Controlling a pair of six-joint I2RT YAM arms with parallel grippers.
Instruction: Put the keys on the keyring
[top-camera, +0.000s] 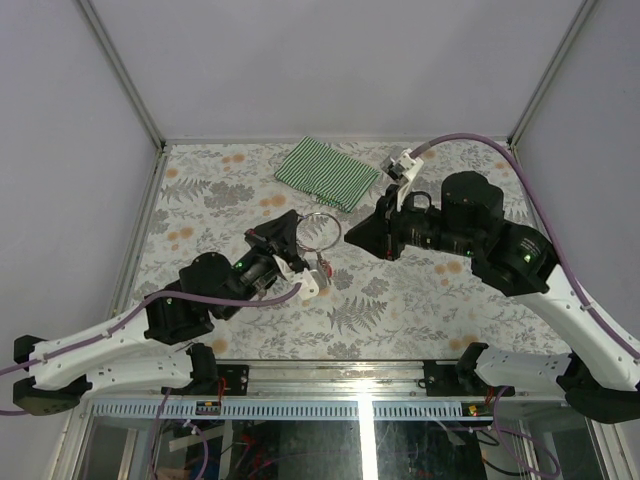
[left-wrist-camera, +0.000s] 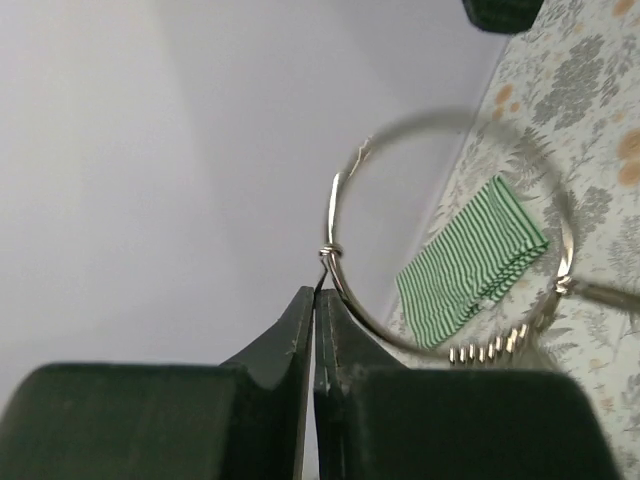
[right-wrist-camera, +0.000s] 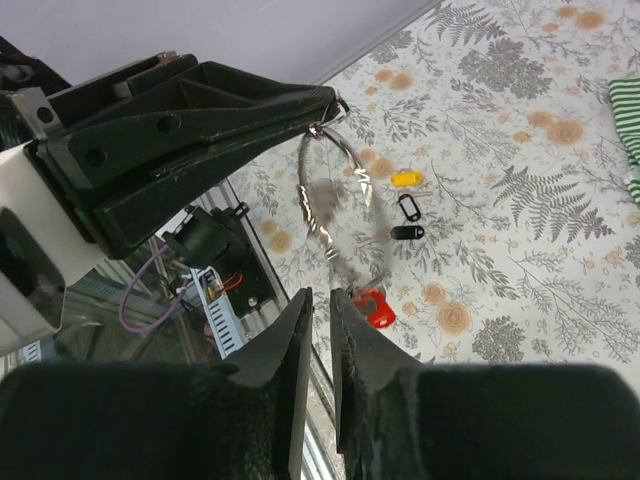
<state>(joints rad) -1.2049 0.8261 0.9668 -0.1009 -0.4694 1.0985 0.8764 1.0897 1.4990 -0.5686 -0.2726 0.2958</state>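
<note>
Two hazards are showing: the keyring (left-wrist-camera: 331, 250), hanging by thin wire alone, could be twisting out of the pinch if the right arm nudges it, and its coils may be resisting a key. Left jaws are pressing together on that wire, the ring standing just past their tips. Right jaws are sitting slightly parted, empty, just below the ring beside its red tag (right-wrist-camera: 372, 305). Yellow-tagged key (right-wrist-camera: 403, 179) and black-tagged key (right-wrist-camera: 405, 232) are seemingly lying on the counter (right-wrist-camera: 540, 300) beyond, apart from both.

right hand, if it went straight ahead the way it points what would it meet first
Most likely the keyring, hanging from the left hand just ahead of the right hand, near its red tag; depth is hard to judge.
</note>
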